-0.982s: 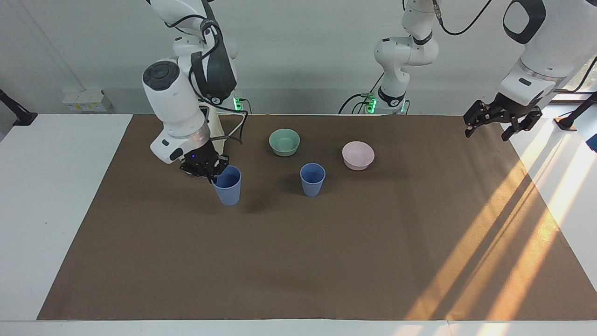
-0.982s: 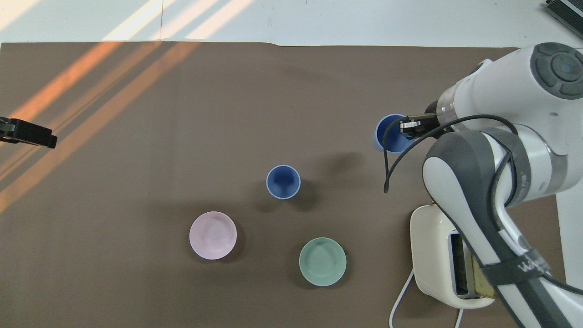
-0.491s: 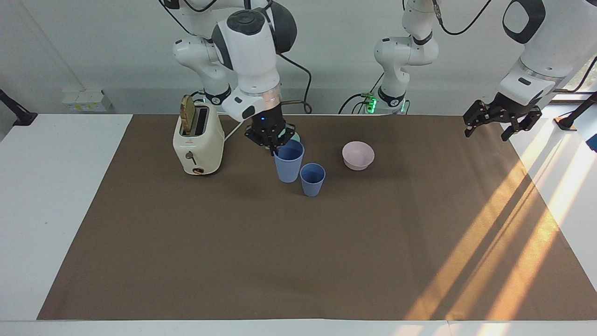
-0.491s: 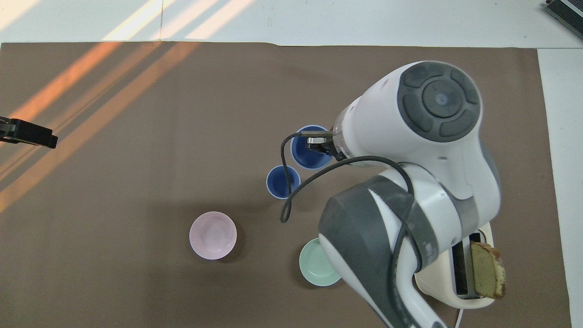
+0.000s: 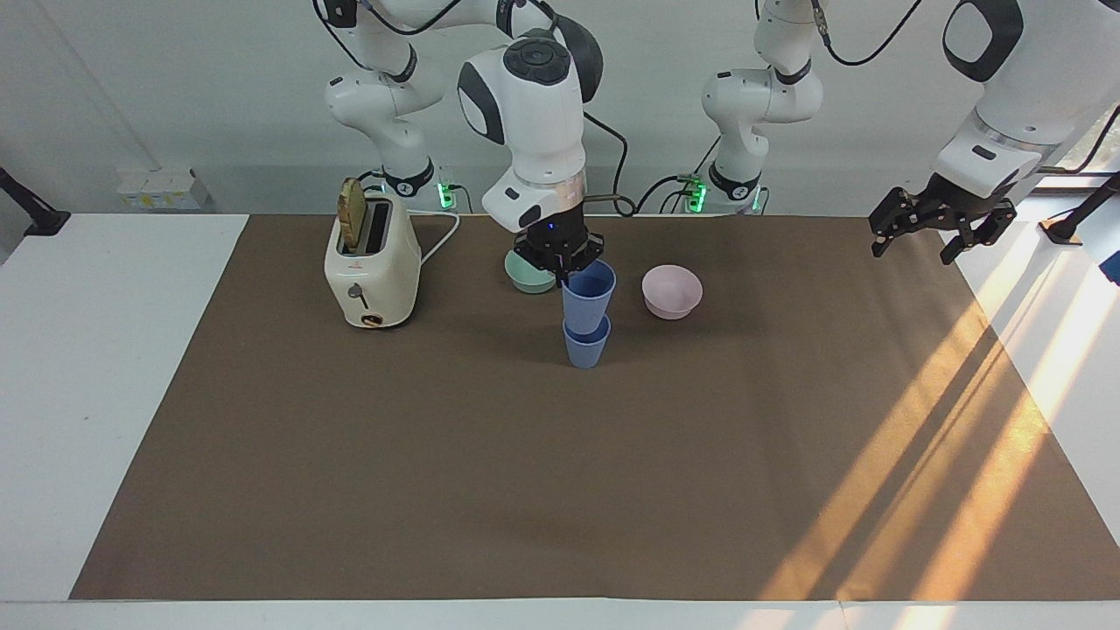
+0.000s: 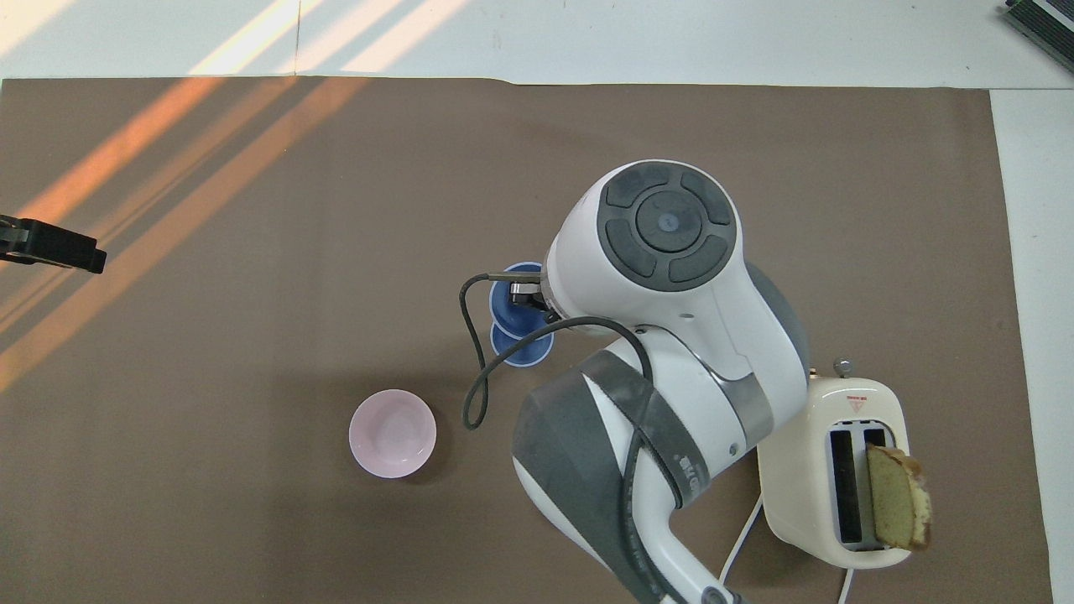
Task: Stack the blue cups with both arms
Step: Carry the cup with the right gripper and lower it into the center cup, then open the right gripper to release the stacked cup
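Going from the right arm's end of the desk in the facing view: a cream toaster (image 5: pixel 372 273) with a slice of bread (image 5: pixel 353 203) sticking up is standing near the desk's edge closest to the robots. No brand or readable writing is showing on it; a small red mark on its top in the overhead view is too small to read.

Next, around the middle of the desk, the right hand (image 5: pixel 561 262) is gripping the rim of the upper blue cup (image 5: pixel 588 292), one finger inside the mouth and one outside. That cup is hanging upright, its base still above the lower blue cup (image 5: pixel 586 344), which is standing upright on the brown mat. Both cups' long axes are running vertical but not yet in line, so the coming move looks like a small shift toward the robots, then a lowering and a release. The mint-green bowl (image 5: pixel 528 274) is partly hiding beside the right hand, and the pale pink bowl (image 5: pixel 671 290) is sitting just beside the cups, toward the left arm's end.

The left hand (image 5: pixel 941 224) is waiting, open wide and holding nothing, over the desk's corner at the left arm's end, well apart from the cups.
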Robot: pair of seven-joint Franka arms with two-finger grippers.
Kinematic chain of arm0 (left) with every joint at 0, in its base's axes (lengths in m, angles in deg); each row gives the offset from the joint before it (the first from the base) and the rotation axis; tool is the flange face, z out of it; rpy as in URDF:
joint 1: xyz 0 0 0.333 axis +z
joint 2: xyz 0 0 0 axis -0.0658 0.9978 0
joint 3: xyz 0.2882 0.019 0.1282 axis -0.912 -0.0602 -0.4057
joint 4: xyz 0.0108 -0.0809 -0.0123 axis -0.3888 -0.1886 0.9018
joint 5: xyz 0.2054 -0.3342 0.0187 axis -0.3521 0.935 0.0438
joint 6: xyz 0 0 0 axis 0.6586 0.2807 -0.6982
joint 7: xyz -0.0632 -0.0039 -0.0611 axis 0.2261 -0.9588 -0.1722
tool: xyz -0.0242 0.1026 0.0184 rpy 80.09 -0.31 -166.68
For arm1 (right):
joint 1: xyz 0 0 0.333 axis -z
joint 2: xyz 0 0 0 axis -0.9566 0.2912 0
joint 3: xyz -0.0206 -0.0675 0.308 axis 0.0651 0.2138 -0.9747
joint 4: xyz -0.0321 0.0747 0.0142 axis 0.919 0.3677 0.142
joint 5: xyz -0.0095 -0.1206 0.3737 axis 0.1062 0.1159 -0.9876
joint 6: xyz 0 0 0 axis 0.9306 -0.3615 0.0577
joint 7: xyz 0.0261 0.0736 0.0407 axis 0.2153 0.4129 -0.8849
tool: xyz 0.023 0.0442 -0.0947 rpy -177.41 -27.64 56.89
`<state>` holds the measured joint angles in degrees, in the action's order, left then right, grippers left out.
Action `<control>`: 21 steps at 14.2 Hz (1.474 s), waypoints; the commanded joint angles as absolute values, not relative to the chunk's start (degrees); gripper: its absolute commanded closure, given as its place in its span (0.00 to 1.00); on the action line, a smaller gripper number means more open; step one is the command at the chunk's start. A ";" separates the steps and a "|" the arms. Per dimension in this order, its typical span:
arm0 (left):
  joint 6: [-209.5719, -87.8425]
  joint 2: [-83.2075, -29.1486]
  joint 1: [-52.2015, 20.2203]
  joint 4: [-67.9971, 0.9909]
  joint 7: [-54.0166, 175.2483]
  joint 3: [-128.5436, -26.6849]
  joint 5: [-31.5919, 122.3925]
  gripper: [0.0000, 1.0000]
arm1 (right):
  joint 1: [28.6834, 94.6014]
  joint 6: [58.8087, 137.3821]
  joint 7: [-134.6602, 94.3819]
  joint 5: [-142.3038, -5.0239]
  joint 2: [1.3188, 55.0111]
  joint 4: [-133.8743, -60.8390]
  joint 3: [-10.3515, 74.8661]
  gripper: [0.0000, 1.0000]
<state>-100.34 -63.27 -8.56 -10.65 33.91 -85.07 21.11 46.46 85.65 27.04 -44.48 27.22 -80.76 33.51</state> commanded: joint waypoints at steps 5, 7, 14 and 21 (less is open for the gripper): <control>-100.06 -64.30 -7.82 -11.58 33.13 -84.42 20.44 0.00 | 45.47 90.45 27.76 -44.74 26.53 -86.33 33.31 1.00; -100.06 -64.30 -7.82 -11.67 33.13 -84.42 20.44 0.00 | 45.47 90.54 27.59 -44.83 26.45 -86.59 33.31 1.00; -100.06 -64.30 -7.82 -11.67 33.22 -84.42 20.44 0.00 | 45.82 91.32 27.85 -48.44 26.45 -86.94 33.39 1.00; -100.15 -64.31 -7.82 -11.67 33.22 -84.42 20.44 0.00 | 46.00 91.42 27.76 -48.35 26.27 -87.56 33.39 0.00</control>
